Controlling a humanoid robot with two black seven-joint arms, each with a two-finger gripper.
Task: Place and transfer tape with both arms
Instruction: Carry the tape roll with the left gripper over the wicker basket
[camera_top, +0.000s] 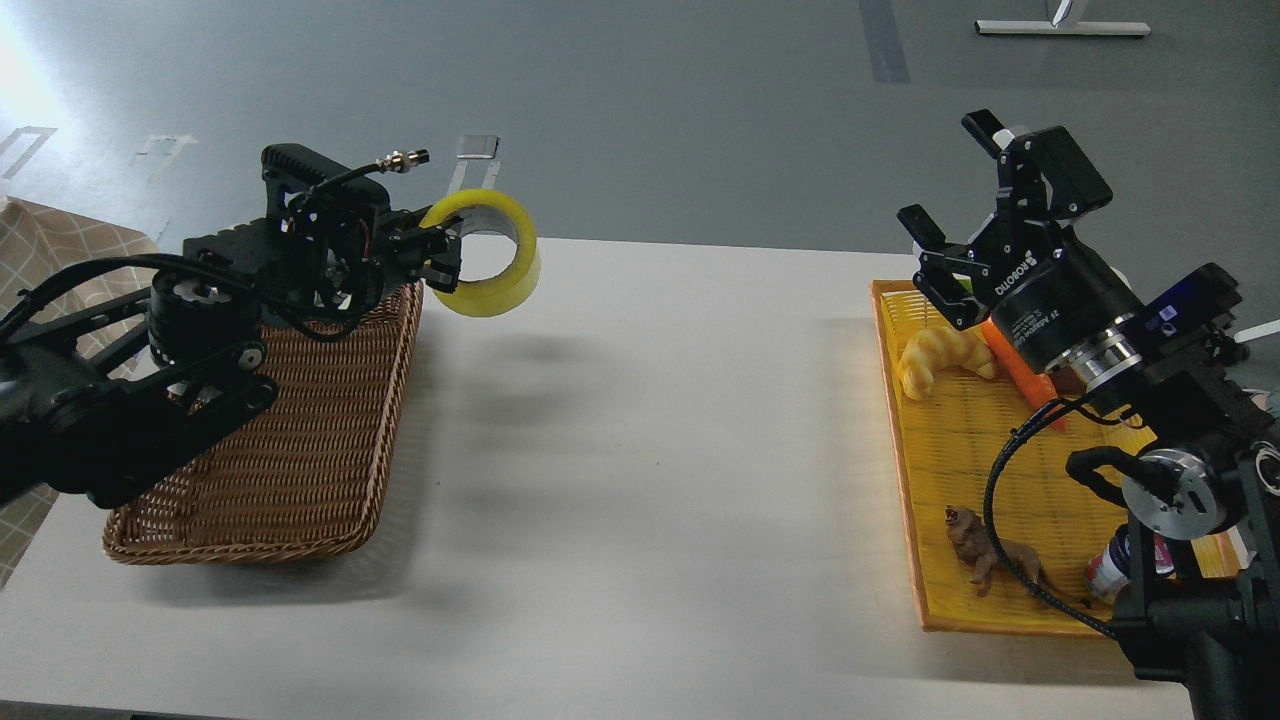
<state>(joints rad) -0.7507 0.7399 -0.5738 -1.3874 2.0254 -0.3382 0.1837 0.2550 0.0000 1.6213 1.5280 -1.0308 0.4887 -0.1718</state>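
Yellow tape (488, 255) in left fingers (432, 256), airborne

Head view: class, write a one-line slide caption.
Left claw holds the tape above the table beside a wicker basket; right claw open.

Counter (650, 450): white, matte.
Left side: brown wicker basket (300, 480) resting on it.
Right side: yellow tray (930, 560) resting on it.

Left tool (432, 262) clamped, arm raised, right tool (955, 180) spread wide, raised
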